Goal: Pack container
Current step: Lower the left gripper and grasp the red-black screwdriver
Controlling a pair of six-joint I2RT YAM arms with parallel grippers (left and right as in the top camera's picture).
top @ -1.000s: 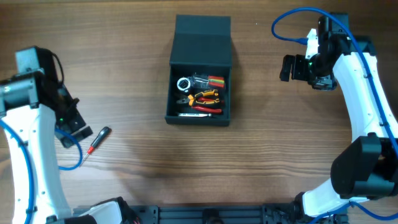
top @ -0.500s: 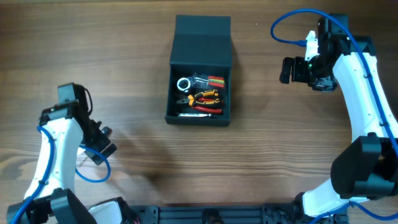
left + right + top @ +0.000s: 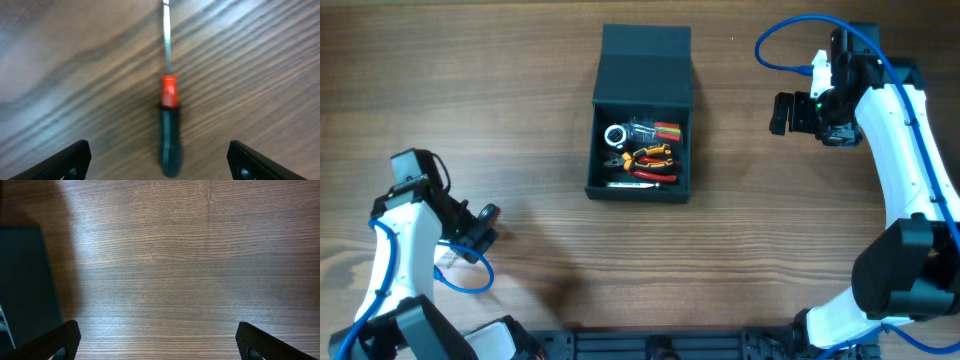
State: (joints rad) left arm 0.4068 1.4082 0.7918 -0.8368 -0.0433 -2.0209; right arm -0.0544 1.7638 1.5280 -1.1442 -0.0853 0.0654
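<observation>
At the left gripper (image 3: 160,159): spread wide, gripping nothing. Between its fingers, untouched, one red-and-black screwdriver (image 3: 169,125), flat on the table (image 3: 260,75). Well apart from it, one container (image 3: 638,188), lid open, several hand tools (image 3: 648,158) inside. At the right gripper (image 3: 160,342): fully spread, empty, over the table, the container just past its left finger.

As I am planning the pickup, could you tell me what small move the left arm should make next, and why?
Probably lower the left end effector and close on the screwdriver handle: its open fingers straddle it, and it lies flat on the table.
</observation>
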